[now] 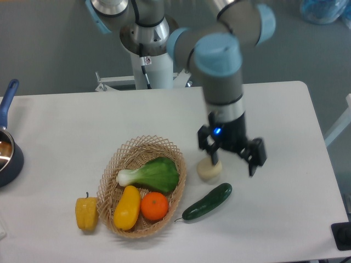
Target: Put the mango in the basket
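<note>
Mango (126, 207): glossy, firm, likely slick; lies in basket (166, 147) beside orange (154, 206). Best grip across narrow waist. Gripper (233, 159): fingers spread, holding nothing.

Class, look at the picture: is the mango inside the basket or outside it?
Inside. The mango lies within the basket's woven rim, beside the orange. The open pincer is away from it, holding nothing.

Basket (109, 181) interior crowded: mango (126, 207), orange (154, 206), greens (153, 174). Right of it, cucumber (207, 201) and pale round item (209, 170) obstruct; counter (71, 131) upper left open.
</note>
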### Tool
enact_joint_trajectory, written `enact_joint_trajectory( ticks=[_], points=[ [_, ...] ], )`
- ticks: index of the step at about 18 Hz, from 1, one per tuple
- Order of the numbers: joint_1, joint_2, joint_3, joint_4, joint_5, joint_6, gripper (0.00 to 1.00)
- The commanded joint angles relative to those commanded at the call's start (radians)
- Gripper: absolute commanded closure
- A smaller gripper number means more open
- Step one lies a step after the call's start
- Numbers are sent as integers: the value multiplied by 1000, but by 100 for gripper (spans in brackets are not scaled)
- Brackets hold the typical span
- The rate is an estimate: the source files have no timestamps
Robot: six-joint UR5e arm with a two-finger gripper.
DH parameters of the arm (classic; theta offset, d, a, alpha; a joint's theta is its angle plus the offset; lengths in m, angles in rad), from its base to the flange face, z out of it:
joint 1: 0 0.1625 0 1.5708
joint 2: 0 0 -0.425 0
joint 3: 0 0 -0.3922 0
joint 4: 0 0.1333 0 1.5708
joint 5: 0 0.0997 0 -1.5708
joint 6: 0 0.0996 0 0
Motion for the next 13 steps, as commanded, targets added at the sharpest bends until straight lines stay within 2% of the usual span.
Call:
enact_joint_trajectory(
  ticks=[3,6,9,13],
  points=[
    [78,42,-9,-61,-46,151,0],
    [115,74,-12,-115,-45,278,0],
    [158,103,-21,-149,-48,340,0],
    [166,111,-26,-150,-63,343,0]
  ],
)
